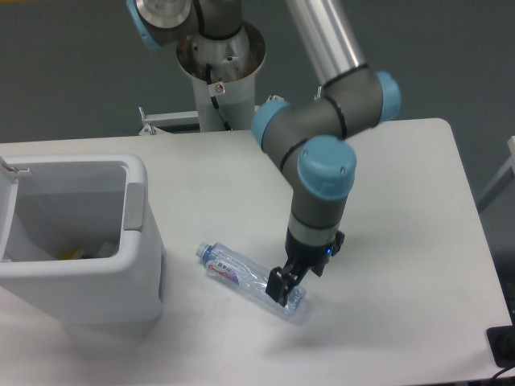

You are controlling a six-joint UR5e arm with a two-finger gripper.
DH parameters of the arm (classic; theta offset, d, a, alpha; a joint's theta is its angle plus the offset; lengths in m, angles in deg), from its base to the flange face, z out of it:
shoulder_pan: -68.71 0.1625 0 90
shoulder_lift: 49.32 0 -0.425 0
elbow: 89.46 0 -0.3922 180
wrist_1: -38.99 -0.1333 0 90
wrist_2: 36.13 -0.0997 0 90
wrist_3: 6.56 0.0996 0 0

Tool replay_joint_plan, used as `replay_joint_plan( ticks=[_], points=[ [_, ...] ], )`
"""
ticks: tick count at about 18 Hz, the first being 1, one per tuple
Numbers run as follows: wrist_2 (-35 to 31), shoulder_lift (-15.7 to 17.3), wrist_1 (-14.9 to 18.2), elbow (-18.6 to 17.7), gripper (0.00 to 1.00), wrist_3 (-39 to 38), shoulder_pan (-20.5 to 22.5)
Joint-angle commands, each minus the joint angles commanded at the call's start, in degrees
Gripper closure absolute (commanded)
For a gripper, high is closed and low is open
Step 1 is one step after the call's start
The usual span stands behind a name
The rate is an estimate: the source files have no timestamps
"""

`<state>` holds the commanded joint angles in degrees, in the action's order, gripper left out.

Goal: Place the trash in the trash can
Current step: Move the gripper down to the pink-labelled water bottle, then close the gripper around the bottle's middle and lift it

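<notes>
The gripper (pixel 283 287) sits low over the base end of the water bottle (pixel 245 279) lying on the table (pixel 386 201). Its fingers stand wide open, and they do not grasp the bottle. The white trash can (pixel 121 265) stands to the left.

gripper (pixel 283 287) low over bottle's right end, grip open | bottle (pixel 241 277) flat on table (pixel 386 201), cap pointing left | trash can (pixel 80 241) at left, scraps inside

The clear plastic bottle (pixel 249 281) lay on its side on the table, with its pale blue cap pointing toward the trash can (pixel 76 241). It had a pink and blue label. The big white trash can stood just beside it, open on top.
</notes>
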<state>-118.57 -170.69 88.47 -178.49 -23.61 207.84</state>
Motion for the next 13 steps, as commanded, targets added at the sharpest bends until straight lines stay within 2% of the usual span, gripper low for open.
replay_joint_plan(
  ticks=[10,13],
  points=[
    [-1.4,-2.4,-0.1,0.0,0.0,-2.4,-0.2],
    [-1.9,-4.5,-0.4,0.4,0.0,-2.8,-1.2]
  ],
)
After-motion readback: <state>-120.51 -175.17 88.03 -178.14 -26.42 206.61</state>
